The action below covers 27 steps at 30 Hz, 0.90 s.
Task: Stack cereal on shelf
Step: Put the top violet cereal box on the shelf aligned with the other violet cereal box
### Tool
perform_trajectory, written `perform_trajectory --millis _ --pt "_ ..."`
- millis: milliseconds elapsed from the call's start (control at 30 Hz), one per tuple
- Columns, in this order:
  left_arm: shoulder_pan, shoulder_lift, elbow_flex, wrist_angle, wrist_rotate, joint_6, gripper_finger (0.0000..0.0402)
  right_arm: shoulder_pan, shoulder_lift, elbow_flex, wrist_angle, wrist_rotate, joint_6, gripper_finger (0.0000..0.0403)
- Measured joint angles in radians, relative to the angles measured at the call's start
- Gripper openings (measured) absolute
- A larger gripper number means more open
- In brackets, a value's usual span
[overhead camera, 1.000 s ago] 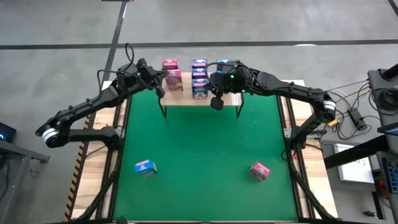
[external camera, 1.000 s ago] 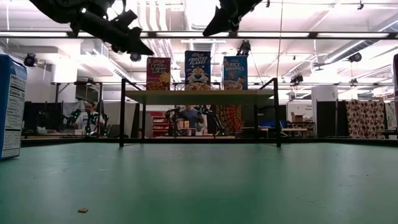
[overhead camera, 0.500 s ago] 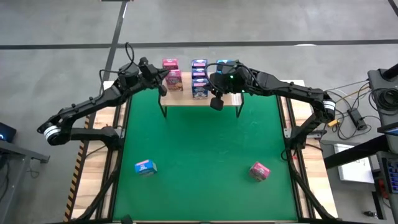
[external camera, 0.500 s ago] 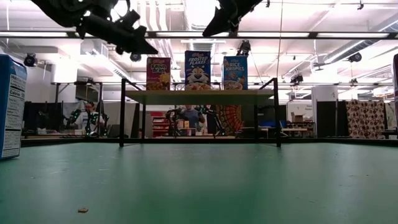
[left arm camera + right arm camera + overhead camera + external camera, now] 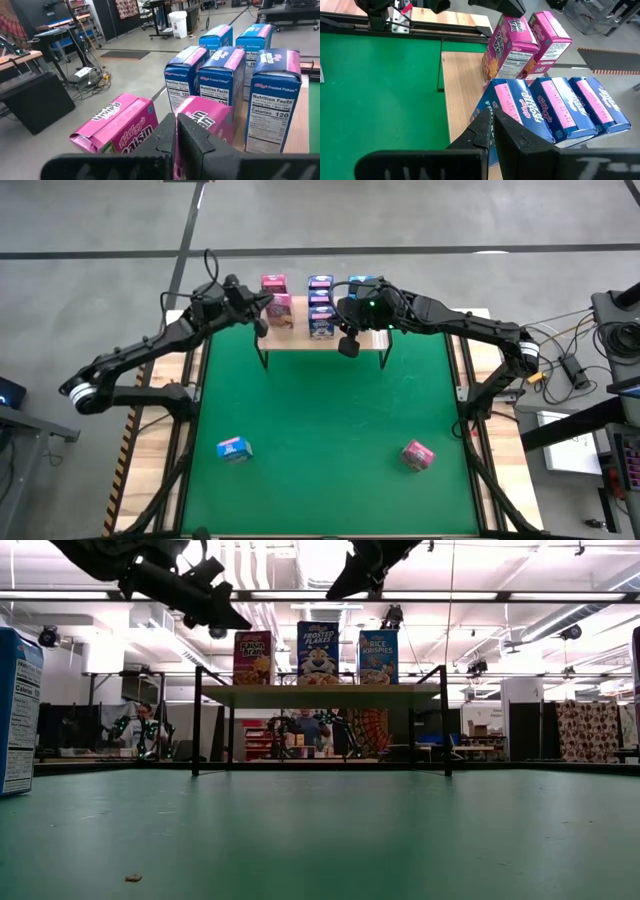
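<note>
While both arms reach over the far edge of the green mat (image 5: 320, 420), the shelf (image 5: 300, 341) stands there on thin black legs with most of the cereal on its light-wood top. Three rows of small boxes stand on the shelf: pink boxes (image 5: 277, 300) at the left end, blue boxes (image 5: 320, 306) in the middle, and further blue boxes (image 5: 362, 284) at the right, partly hidden under the right arm. Seen level from the table top, three upright fronts line the shelf's near edge.

Two boxes lie apart on the near part of the mat: a blue box (image 5: 233, 448) toward the left and a pink box (image 5: 417, 454) toward the right.

Above the shelf's left end, the left gripper (image 5: 176, 131) hangs just over the pink boxes, fingers pressed together, holding nothing. Over the shelf's right part, the right gripper (image 5: 493, 124) likewise has its fingers together and carries nothing.
</note>
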Motion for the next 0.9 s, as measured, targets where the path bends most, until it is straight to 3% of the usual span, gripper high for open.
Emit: perform_trajectory --millis 233,433,667,900 --pt "-0.001 -0.018 0.0 0.006 0.005 0.007 0.0 0.0 0.0 0.0 0.0 0.0 0.0 0.0009" --pt "-0.032 -0.002 0.0 0.096 0.113 -0.034 0.0 0.0 0.0 0.0 0.0 0.0 0.0 0.0009" --pt "-0.052 0.053 0.0 0.133 0.1 -0.044 0.0 0.0 0.0 0.0 -0.001 -0.001 0.0 0.0009" --pt "-0.051 0.072 0.0 0.109 -0.022 -0.048 0.0 0.0 0.0 -0.001 -0.001 -0.001 0.0 0.0009"
